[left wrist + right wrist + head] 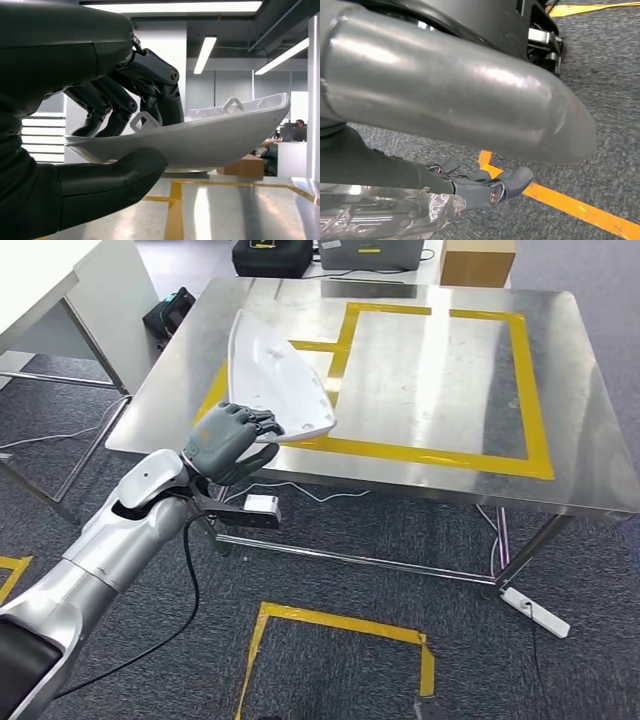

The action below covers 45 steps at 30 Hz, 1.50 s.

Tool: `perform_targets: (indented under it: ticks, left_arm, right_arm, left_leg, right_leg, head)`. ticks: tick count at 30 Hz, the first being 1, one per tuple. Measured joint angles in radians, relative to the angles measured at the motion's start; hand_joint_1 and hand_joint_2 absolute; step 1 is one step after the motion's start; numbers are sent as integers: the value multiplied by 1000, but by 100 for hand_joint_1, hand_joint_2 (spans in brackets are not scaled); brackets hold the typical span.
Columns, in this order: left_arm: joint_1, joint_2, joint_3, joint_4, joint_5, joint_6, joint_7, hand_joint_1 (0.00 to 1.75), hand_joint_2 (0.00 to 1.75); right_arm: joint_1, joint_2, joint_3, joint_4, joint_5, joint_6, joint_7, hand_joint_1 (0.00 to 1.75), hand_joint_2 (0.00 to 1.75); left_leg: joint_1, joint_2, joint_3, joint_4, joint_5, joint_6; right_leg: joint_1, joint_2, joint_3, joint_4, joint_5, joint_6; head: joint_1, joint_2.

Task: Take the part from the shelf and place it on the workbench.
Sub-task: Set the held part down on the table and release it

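The part is a wide, shallow white plastic shell with small loops on its upper face. My left hand grips its near edge, holding it tilted low over the near left area of the steel workbench. In the left wrist view the dark fingers lie on top of the part and the thumb presses from beneath. I cannot tell whether its underside touches the steel. My right hand hangs over the carpet, fingers loosely extended and holding nothing.
Yellow tape marks rectangles on the workbench. A cardboard box and a black case sit beyond its far edge. A white table stands at the left. On the carpet lie a power strip, cables and a yellow taped square.
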Motion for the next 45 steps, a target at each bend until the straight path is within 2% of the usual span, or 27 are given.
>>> perform_targets:
  ticks: [1, 3, 4, 5, 7, 9, 10, 12, 14, 16, 17, 18, 20, 21, 22, 24, 26, 29, 30, 31, 32, 34, 36, 39, 41, 44, 45]
  left_arm:
    - [5, 3, -2, 1, -2, 2, 1, 169, 175]
    - [10, 8, -4, 2, -4, 6, 3, 169, 175]
    - [11, 11, -5, 3, -5, 8, 4, 169, 175]
    - [11, 14, -6, 4, -6, 10, 4, 169, 175]
    - [8, 16, -9, 6, -8, 13, 5, 169, 175]
    - [4, 16, -6, 6, -8, 17, 6, 169, 175]
    - [6, 18, -4, 7, -9, 20, 7, 169, 175]
    - [23, 21, -3, 11, -9, 23, 9, 169, 175]
    - [44, 23, -8, 17, -10, 24, 9, 169, 175]
    - [53, 23, -11, 20, -10, 25, 9, 169, 175]
    - [54, 23, -11, 21, -10, 26, 8, 169, 175]
    - [54, 23, -12, 21, -10, 28, 8, 169, 175]
    - [57, 22, -14, 25, -13, 36, 8, 169, 175]
    - [58, 21, -15, 27, -17, 42, 7, 169, 175]
    - [57, 19, -15, 28, -22, 51, 7, 169, 175]
    - [42, 16, -14, 27, -29, 69, 4, 169, 175]
    - [24, 14, -12, 25, -31, 80, 3, 169, 175]
    - [23, 12, -12, 25, -32, 82, 2, 169, 175]
    - [25, 12, -12, 25, -32, 82, 2, 169, 175]
    - [27, 12, -12, 25, -32, 82, 2, 169, 175]
    - [27, 12, -12, 25, -31, 82, 1, 169, 175]
    - [26, 12, -11, 25, -28, 83, 1, 169, 175]
    - [25, 12, -11, 25, -27, 86, 1, 169, 175]
    - [32, 11, -9, 27, -31, 96, 1, 169, 175]
    - [33, 13, -6, 27, -30, 102, -1, 169, 175]
    - [35, 14, -3, 28, -28, 104, -10, 169, 175]
    - [36, 14, -3, 28, -28, 103, -12, 169, 175]
  right_arm:
    - [3, 0, 0, 0, 0, 0, 0, 0, 0]
    - [9, 1, 0, 1, 1, 0, 1, 0, 0]
    - [11, 2, 0, 3, 2, 0, 1, 0, 0]
    - [11, 2, 0, 4, 2, 1, 1, 0, 0]
    - [7, 3, 0, 6, 2, 0, 1, 0, 0]
    - [-3, 2, 0, 6, 3, 0, 1, 0, 0]
    - [-6, 2, 0, 5, 3, 0, 0, 0, 0]
    - [-6, 1, 0, 6, 3, 0, 0, 0, 0]
    - [1, 1, 0, 8, 2, 0, 0, 0, 0]
    - [11, 1, 0, 8, 3, 0, 1, 0, 0]
    - [16, 1, 0, 9, 3, 0, 0, 0, 0]
    - [19, 1, 0, 10, 3, 0, 0, 0, 0]
    - [24, 1, 0, 15, 3, 0, 1, 0, 0]
    - [23, 1, 0, 17, 3, 0, 1, 0, 0]
    - [20, 1, 0, 19, 3, 0, 1, 0, 0]
    - [5, 0, 0, 18, 4, -1, 1, 0, 0]
    - [-9, -1, 0, 16, 4, -2, 0, 0, 0]
    - [-16, -4, -1, 16, 5, -2, -1, 0, 0]
    - [-15, -5, -1, 16, 5, -2, -1, 0, 0]
    - [-14, -5, -1, 16, 5, -2, -1, 0, 0]
    - [-14, -6, -1, 16, 5, -2, -1, 0, 0]
    - [-14, -6, -1, 16, 5, -2, -1, 0, 0]
    - [-14, -6, -1, 16, 5, -3, -1, 0, 0]
    - [-11, -7, -2, 16, 6, -6, 0, 0, 0]
    - [-8, -7, -2, 16, 7, -7, 0, 0, 0]
    - [-7, -7, -2, 16, 9, -8, 0, 0, 0]
    - [-7, -7, -2, 16, 10, -8, 0, 0, 0]
  left_leg:
    - [-2, 0, -28, -13, 50, 6]
    - [-13, 2, -31, -139, 198, 24]
    - [-22, 3, -16, -200, 247, 33]
    - [-29, 4, 3, -249, 268, 41]
    - [-35, 8, 46, -296, 222, 49]
    - [-31, 8, 86, -332, 174, 52]
    - [-29, 7, 105, -342, 160, 53]
    - [-30, 2, 153, -360, 132, 58]
    - [-34, -2, 208, -373, 98, 62]
    - [-40, -6, 266, -383, 59, 65]
    - [-42, -8, 298, -386, 37, 66]
    - [-45, -9, 331, -388, 13, 67]
    - [-50, -11, 394, -386, -37, 65]
    - [-50, -11, 425, -396, -60, 64]
    - [-50, -11, 448, -397, -70, 61]
    - [-44, -9, 448, -357, -62, 55]
    - [-41, -6, 393, -248, -67, 45]
    - [-34, -3, 281, -86, -178, 31]
    - [-32, -3, 247, -57, -197, 29]
    - [-30, -3, 223, -55, -190, 29]
    - [-30, -3, 211, -81, -155, 30]
    - [-30, 1, 213, -191, -42, 35]
    - [-31, 7, 216, -282, 20, 39]
    - [-33, 8, 213, -306, 36, 50]
    - [-29, 8, 219, -307, 43, 58]
    - [-27, 6, 226, -307, 40, 66]
    - [-28, 5, 229, -307, 37, 67]
  right_leg:
    - [-1, 2, 25, -6, -16, 2]
    - [-4, 5, 76, -25, -47, 7]
    - [-5, 6, 99, -41, -59, 12]
    - [-5, 6, 120, -60, -68, 17]
    - [-1, 4, 162, -96, -70, 31]
    - [2, -1, 168, -74, -45, 41]
    - [4, -3, 140, -23, -26, 38]
    - [18, -6, 39, 124, -20, 13]
    - [40, -4, -73, 224, -85, -6]
    - [51, -2, -159, 219, -153, -9]
    - [52, -1, -189, 182, -146, -6]
    - [50, -2, -210, 124, -85, -2]
    - [45, -11, -219, -10, 133, 4]
    - [46, -15, -207, -51, 219, 1]
    - [50, -17, -192, -71, 259, -5]
    - [55, -13, -166, -66, 242, -21]
    - [52, -12, -157, -66, 227, -36]
    - [50, -11, -148, -65, 216, -46]
    - [50, -11, -144, -63, 211, -45]
    - [50, -10, -140, -60, 205, -43]
    - [50, -10, -136, -56, 199, -41]
    - [50, -10, -133, -48, 190, -35]
    - [51, -11, -137, -42, 188, -27]
    - [50, -12, -145, -39, 187, -10]
    - [49, -12, -164, -2, 162, 3]
    - [44, -12, -251, 186, 77, 18]
    - [43, -11, -279, 241, 63, 20]
  head:
    - [0, 0]
    - [-1, 0]
    - [0, 0]
    - [0, 0]
    - [-1, 0]
    - [2, 0]
    - [7, 0]
    - [15, 0]
    - [16, 0]
    - [17, 0]
    - [17, 0]
    - [17, 0]
    - [16, 0]
    - [13, 0]
    - [10, 0]
    - [4, 0]
    - [3, 0]
    - [-3, 0]
    - [-3, 0]
    - [-3, 0]
    - [-3, 0]
    - [-3, 0]
    - [-2, 0]
    - [-1, 0]
    - [4, 0]
    - [12, 0]
    - [12, 0]
